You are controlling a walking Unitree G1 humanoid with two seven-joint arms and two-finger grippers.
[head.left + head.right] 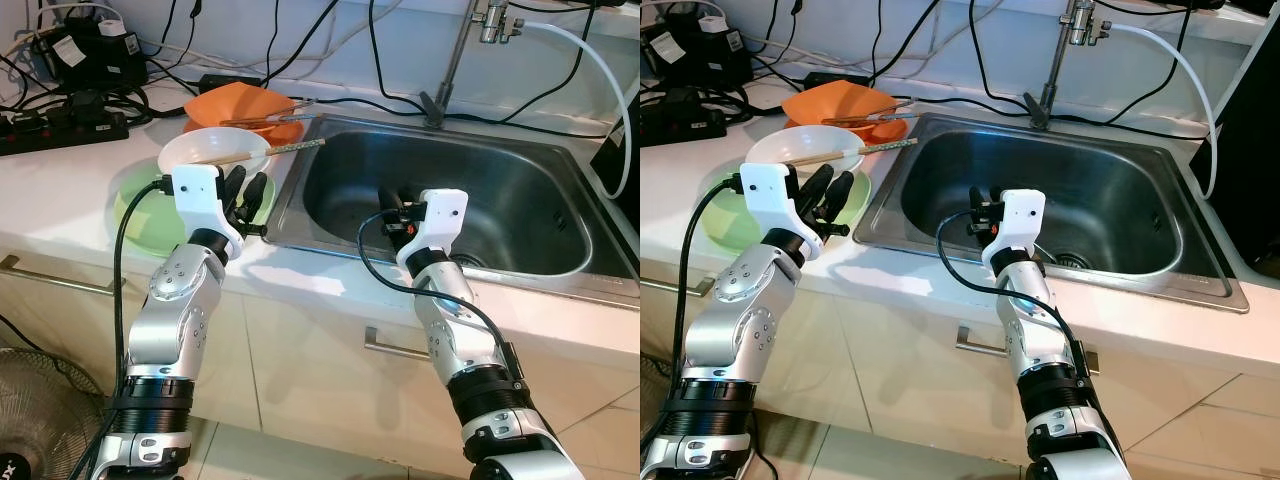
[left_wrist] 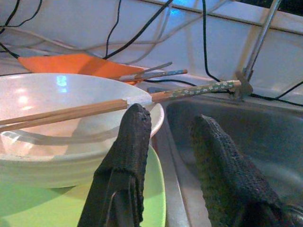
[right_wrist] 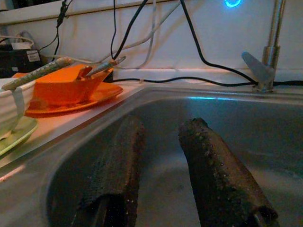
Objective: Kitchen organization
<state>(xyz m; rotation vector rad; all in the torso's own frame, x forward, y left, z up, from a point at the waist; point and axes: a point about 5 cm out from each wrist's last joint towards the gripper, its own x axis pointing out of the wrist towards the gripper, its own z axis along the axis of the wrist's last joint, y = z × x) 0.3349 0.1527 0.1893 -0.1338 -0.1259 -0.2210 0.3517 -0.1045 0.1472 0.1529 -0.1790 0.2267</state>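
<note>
Your left hand (image 1: 245,195) open and empty by the white bowl (image 1: 213,152) with chopsticks (image 1: 262,152), right hand (image 1: 392,210) open above the sink (image 1: 560,270), orange dish (image 1: 240,104) and black cables (image 1: 90,100) behind on the tabletop (image 1: 60,180).

The tap (image 1: 487,22) was cut off by the top edge. At the lower left, a fan (image 1: 25,420) ran off the picture's edge. The left gripper (image 1: 243,196) hid part of the green plate (image 1: 135,215), and the white bowl (image 1: 210,152) covered more of it. The right gripper (image 1: 392,208) showed only partly behind its white wrist housing. A dark object (image 1: 622,160) at the right edge was too cropped to identify.
</note>
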